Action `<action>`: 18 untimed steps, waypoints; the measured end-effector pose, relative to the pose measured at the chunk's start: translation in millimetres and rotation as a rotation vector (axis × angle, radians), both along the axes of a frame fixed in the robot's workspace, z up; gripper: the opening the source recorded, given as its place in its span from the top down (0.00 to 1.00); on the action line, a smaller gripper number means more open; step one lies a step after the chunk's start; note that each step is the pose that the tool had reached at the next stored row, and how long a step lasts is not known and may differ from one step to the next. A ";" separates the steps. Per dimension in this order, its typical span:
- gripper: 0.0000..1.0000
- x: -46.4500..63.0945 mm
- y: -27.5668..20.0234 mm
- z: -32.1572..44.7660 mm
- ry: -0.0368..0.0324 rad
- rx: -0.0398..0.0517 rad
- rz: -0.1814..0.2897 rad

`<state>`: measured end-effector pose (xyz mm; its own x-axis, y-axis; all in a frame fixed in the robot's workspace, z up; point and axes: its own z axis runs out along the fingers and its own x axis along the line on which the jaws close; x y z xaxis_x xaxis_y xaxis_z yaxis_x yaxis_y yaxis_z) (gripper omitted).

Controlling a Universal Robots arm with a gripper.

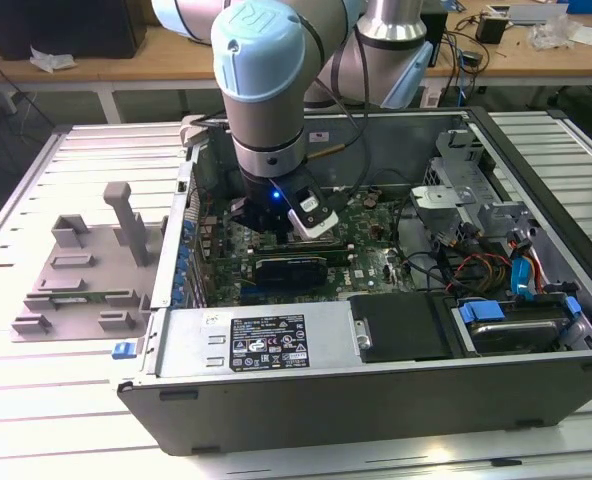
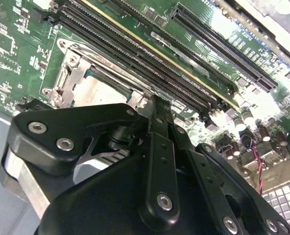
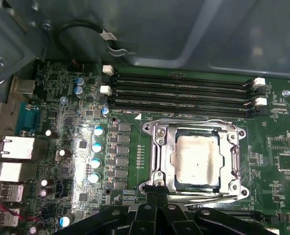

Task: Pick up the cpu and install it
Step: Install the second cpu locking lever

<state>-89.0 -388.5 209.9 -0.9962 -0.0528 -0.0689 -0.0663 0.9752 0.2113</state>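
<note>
Down inside the open computer case [image 1: 376, 400], at the middle of the exterior view, the arm has its claw [image 3: 157, 198] low over the green motherboard [image 3: 86, 122]. In both wrist views the claw's black fingers [image 2: 157, 115] are pressed together with nothing between them, their tips right at the edge of the metal-framed socket [image 3: 157, 142]. The cpu [image 3: 198, 157] lies flat in that socket, right of centre in the first wrist view, its silver top bare.

The risk, as I judge it: those tips sit so near the frame that a small sideways slip could nudge the chip askew or scrape the memory slots [image 3: 184, 93] just beyond. On writing: a black sticker [image 1: 268, 342] on the case's near metal edge carries white print too small to make out.
</note>
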 end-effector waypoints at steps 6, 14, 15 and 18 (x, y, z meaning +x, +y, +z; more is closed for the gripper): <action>0.89 0.6 -8.4 0.1 0.0033 -0.0004 0.000; 0.89 0.6 -10.8 -1.4 -0.0047 0.0200 -0.001; 0.89 0.6 -10.8 -2.5 -0.0089 0.0278 -0.001; 0.89 0.5 -11.0 -3.2 -0.0106 0.0297 0.000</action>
